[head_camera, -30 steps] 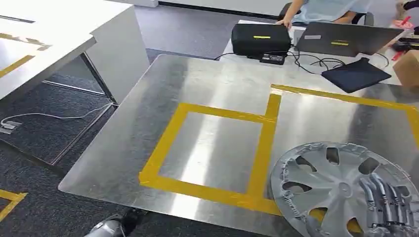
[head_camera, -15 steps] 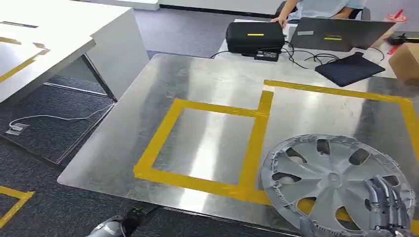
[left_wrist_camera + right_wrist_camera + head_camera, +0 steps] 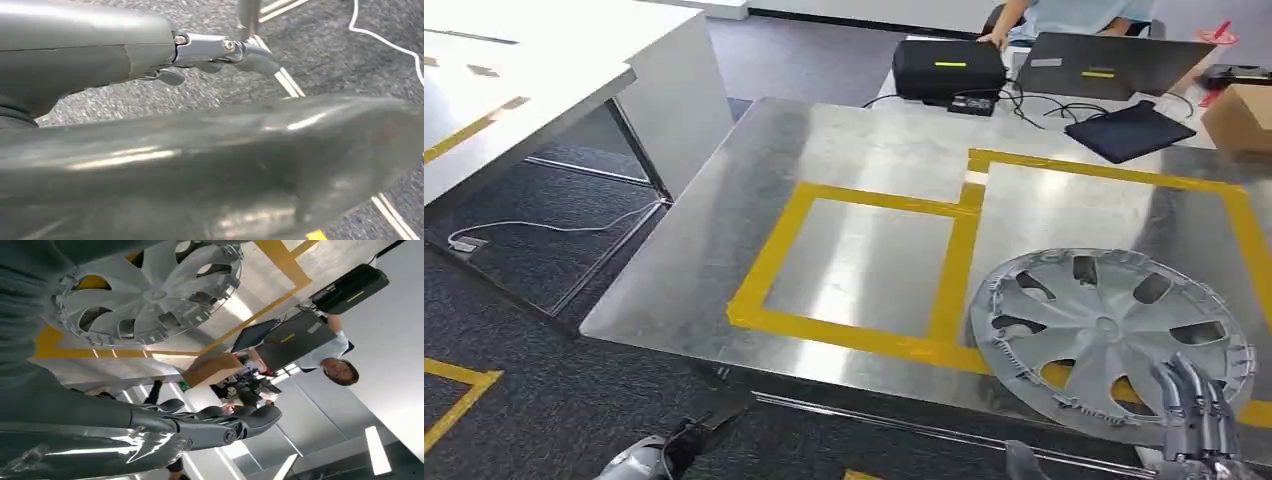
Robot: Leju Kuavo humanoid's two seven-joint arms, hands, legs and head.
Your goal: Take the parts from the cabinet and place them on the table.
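Head view, item one: a round silver-grey plastic wheel cover [image 3: 1109,338] lay flat on the brushed-metal table [image 3: 874,150], at the near right. Its face showed curved spokes radiating from a small central hub, with teardrop openings between them and a ring of small clips along the rim. It rested across the near strip of yellow tape [image 3: 864,335] that outlined two adjoining rectangles on the tabletop; yellow showed through some of its openings. In the right wrist view the same cover [image 3: 150,295] appeared with its spokes and clipped rim clearly lit.

Item two: the robot's right hand [image 3: 1196,420] stood at the near right corner, its dark fingers [image 3: 1184,385] extended and slightly apart, their tips over the cover's near edge; contact could not be judged, and nothing was clasped.

Item three: the left hand [image 3: 220,50] hung low over grey carpet beside the table's near left; whether its fingers were spread or curled could not be told.

Item four, far side: a black rectangular case [image 3: 948,68], an open grey laptop [image 3: 1109,65], a dark flat pouch [image 3: 1131,131], a brown cardboard box [image 3: 1239,118], and a seated person [image 3: 1064,15]. A white table [image 3: 524,90] stood at the far left.
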